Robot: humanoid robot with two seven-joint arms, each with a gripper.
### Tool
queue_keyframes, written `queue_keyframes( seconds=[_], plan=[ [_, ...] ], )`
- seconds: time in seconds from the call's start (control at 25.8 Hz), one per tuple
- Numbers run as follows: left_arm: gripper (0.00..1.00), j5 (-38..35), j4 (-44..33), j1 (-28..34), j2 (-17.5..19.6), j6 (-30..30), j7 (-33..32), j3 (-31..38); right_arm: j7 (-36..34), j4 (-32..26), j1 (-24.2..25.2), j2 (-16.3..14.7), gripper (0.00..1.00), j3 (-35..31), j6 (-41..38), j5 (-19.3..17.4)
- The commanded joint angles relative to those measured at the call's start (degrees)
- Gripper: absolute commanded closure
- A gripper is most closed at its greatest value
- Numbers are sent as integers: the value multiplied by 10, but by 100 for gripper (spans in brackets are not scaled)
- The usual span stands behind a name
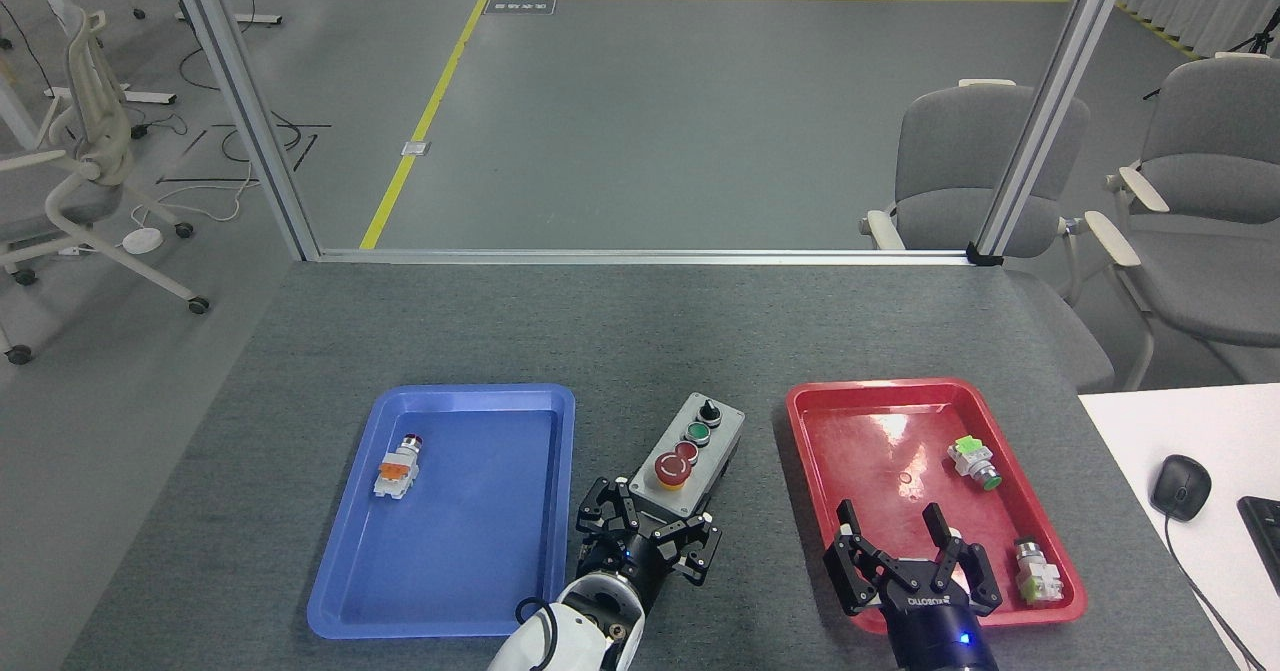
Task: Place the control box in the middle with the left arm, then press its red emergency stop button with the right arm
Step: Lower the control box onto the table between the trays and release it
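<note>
- Head view, quick rundown: the control box (688,443) sits on the bare grey strip of bench (660,331) between the blue tray (350,571) at 9 o'clock and the red tray (812,421) at 3 o'clock. That's pretty much the middle spot the task wants.
- The box is skewed, far end pointing roughly to 1 o'clock, near end toward 7 o'clock. I'd guess that's just how the arm carries it, since it grabs from the near end.
- The left end effector (648,529) has its fingers wrapped around the near end of the box, so it's clamped on it. Can't tell if the base is fully down on the felt or a hair above it.
- The big red stop button (672,468) is the knob nearest the fingers, facing up and uncovered, so there's a clear shot from above.
- The right end effector (910,561) hangs over the near part of the red tray with its fingers spread apart, holding nothing. It's at about 4 o'clock from the box, well apart from it.
- Room-wise: the strip between the tray rims is narrow, and the box's far corner is nearer the red tray than the blue one. Loose switches (975,461) in the red tray and one (397,469) in the blue tray are out of the way.
- My take: the right arm has to cross the red tray's rim heading toward 10 o'clock, and the left fingers sit tight beside the button, so that's the pinch point.
</note>
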Motion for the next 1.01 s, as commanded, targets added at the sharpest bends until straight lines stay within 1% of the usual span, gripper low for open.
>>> queue_keyframes(
  seconds=[0.0,0.08,0.23,0.39,0.43,0.54,0.58,0.7,0.78,0.89,0.97],
  plan=[
    [100,18,3,-1,0,-4,-4,-26,1,1,0,2,2,0,2,0],
    [100,36,2,-1,0,-3,-4,-33,1,1,0,2,2,0,2,1],
    [100,38,-2,-1,0,-1,-4,-50,1,1,0,2,2,0,2,2],
    [99,40,-3,-1,0,-1,-4,-52,1,1,1,2,2,1,1,2],
    [94,41,-3,-1,0,-1,-4,-53,1,1,1,2,2,0,1,2],
    [83,42,-2,-1,0,1,-4,-57,1,2,1,3,2,0,3,2],
    [77,42,-1,-1,0,2,-4,-58,1,2,1,3,2,0,3,3],
    [65,41,4,-1,0,1,-4,-58,1,2,1,4,2,2,3,4],
    [60,42,9,-1,1,2,-4,-57,1,2,0,4,2,3,4,4],
    [43,41,11,-1,1,3,-4,-57,1,2,1,4,2,3,4,3],
    [39,41,11,-1,1,3,-4,-57,1,2,1,4,2,2,4,4]
  ],
)
